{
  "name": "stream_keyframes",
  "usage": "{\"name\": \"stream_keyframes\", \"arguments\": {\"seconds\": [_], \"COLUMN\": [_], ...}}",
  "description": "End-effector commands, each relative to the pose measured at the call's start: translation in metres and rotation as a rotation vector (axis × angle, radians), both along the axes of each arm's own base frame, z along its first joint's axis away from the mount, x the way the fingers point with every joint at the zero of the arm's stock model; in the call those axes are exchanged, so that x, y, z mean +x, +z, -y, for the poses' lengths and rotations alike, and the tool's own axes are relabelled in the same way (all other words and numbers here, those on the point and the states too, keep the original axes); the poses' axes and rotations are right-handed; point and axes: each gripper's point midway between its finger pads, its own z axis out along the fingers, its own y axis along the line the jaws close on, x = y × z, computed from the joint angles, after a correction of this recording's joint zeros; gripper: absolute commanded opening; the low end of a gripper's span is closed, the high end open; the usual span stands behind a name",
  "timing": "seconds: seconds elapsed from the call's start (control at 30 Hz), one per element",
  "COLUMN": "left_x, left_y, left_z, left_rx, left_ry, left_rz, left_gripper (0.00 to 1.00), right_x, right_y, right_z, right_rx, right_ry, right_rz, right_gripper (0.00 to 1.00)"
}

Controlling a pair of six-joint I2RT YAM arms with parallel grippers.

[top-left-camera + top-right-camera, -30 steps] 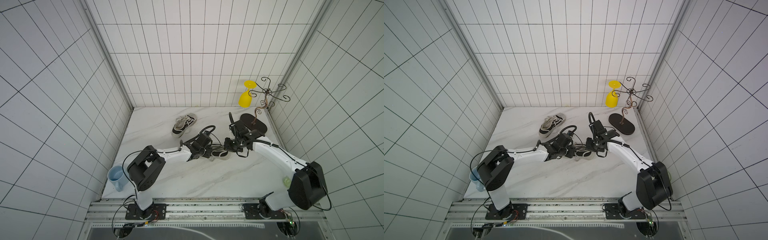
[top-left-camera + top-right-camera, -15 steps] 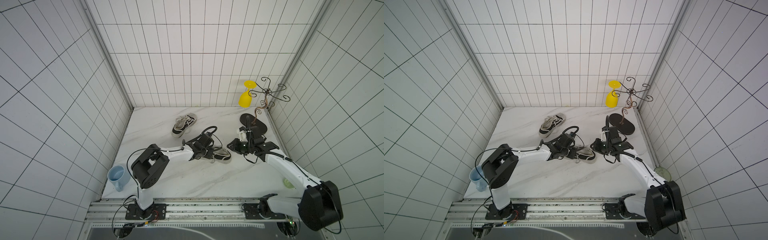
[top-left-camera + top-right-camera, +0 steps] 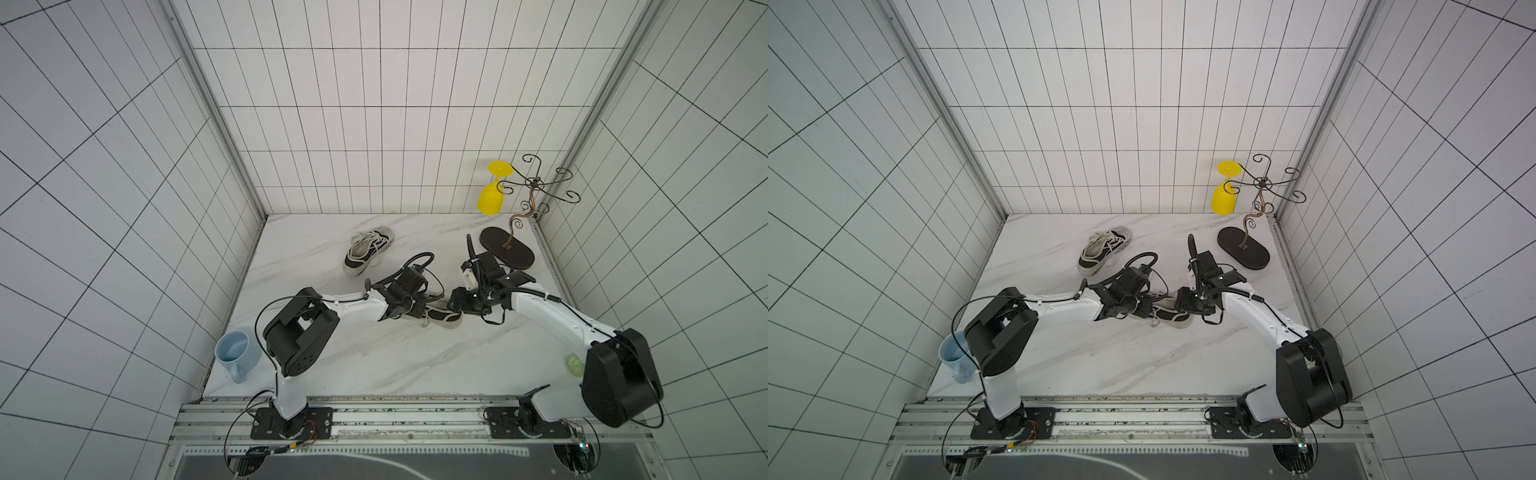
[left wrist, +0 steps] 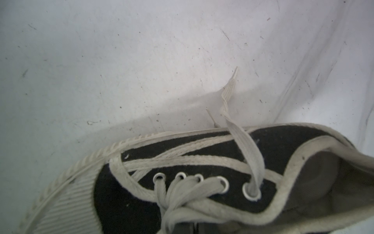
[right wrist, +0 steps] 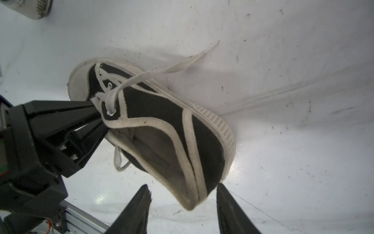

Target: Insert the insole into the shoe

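Black canvas with white trim forms the shoe (image 5: 162,121), which sits at the middle of the marble table (image 3: 374,374), tilted toward its side; whether its sole rests flat cannot be told. In both top views the two wrists cover most of it, leaving only part of its side exposed. A grey insole (image 5: 155,154) shows inside the opening; how far it is seated cannot be determined. The left wrist view crops the shoe at toe and heel and does not show the fingers clearly. A small green object (image 3: 575,363) is half hidden behind the right arm in a top view, and its kind is unclear. Count: two shoes, with the second shoe (image 3: 368,251) lying apart toward the back wall; one blue mug (image 3: 235,351) near the left arm's base; one yellow glass (image 3: 492,197) hanging upside down on one wire rack (image 3: 519,257); two arms. Both arms reach inward and low from the front rail, elbows raised, wrists facing each other across the shoe. The left gripper (image 5: 101,119) is clamped together on the laced edge of the opening. The right gripper (image 5: 183,191) has its jaws apart, one finger on each side of the heel; contact with the heel cannot be confirmed.
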Motion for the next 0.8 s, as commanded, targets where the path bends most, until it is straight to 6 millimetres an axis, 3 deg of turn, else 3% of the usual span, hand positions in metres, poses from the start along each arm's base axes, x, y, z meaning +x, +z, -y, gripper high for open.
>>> {"name": "stream_keyframes", "arguments": {"seconds": [0.0,0.37,0.6,0.77], "left_x": [0.0,0.0,-0.008,-0.012], "left_y": [-0.01,0.005,0.022,0.017], "left_z": [-0.019,-0.02,-0.015,-0.013], "left_rx": [0.068,0.044,-0.008,0.001], "left_ry": [0.041,0.04,0.005,-0.015], "left_rz": [-0.024,0.016,0.072,0.06], "left_gripper": [0.0,0.0,0.0,0.0], "right_x": [0.016,0.053,0.068,0.09], "right_y": [0.011,-0.025,-0.045,-0.004], "right_z": [0.011,0.036,0.04,0.013], "right_rx": [-0.117,-0.313,-0.4,-0.237], "right_ry": [-0.02,-0.166,-0.231,-0.22], "right_rz": [0.048,0.051,-0.02,0.075], "right_gripper": [0.54,0.52,0.56,0.58]}}
